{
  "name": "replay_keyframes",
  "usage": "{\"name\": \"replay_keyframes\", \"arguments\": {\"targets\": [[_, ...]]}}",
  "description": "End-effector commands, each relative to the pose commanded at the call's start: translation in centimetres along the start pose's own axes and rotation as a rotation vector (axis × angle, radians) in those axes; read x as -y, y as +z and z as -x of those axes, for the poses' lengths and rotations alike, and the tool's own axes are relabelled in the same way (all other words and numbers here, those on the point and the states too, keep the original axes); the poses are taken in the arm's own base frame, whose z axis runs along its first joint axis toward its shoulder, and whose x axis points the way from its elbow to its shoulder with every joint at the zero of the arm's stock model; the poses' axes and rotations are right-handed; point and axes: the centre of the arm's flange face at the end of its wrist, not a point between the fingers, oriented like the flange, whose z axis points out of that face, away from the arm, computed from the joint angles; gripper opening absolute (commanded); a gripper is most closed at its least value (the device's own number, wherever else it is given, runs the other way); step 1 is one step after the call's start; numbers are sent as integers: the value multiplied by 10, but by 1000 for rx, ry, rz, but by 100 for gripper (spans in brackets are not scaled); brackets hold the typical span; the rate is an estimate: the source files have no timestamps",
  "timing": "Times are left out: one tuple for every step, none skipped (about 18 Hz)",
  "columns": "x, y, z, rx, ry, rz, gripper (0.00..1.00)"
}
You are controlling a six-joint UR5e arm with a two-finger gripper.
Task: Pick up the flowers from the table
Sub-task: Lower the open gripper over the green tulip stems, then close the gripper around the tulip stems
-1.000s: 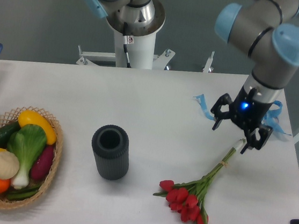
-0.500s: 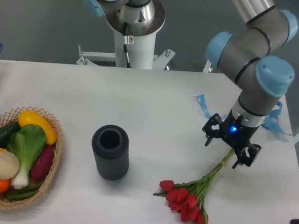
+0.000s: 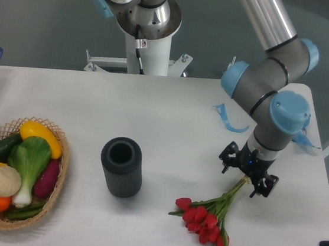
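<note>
The gripper hangs with its jaws spread, straddling the upper stems of the flowers on the table. The stems run from directly beneath it down-left toward the camera, ending in the red heads, crosswise to the jaws.

flowers | red tulips, green stems | flat on table

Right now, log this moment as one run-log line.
phase: descend to grasp | end effector: open, straddling stems | flowers: lying on table, not lifted | nearby: dark cylinder, vegetable basket
</note>
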Motion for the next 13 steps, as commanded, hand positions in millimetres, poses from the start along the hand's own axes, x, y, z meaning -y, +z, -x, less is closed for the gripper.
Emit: {"name": "replay_keyframes", "arguments": {"targets": [[0, -1, 1, 6, 1, 0, 100], [2, 0, 2, 7, 0, 0, 100], [1, 5, 1, 0, -3, 0, 100], [2, 5, 1, 2, -3, -1, 100], [1, 10, 2, -2, -3, 2, 100], [2, 11, 2, 5, -2, 0, 99], [2, 12, 1, 12, -2, -1, 92], [3, 14, 1, 15, -1, -2, 89], [8, 15, 0, 25, 10, -3, 88], [9, 16, 0, 33, 12, 9, 81], [9, 16, 0, 33, 11, 14, 75], [9, 16, 0, 34, 5, 13, 69], [9, 15, 1, 36, -1, 13, 63]]}}
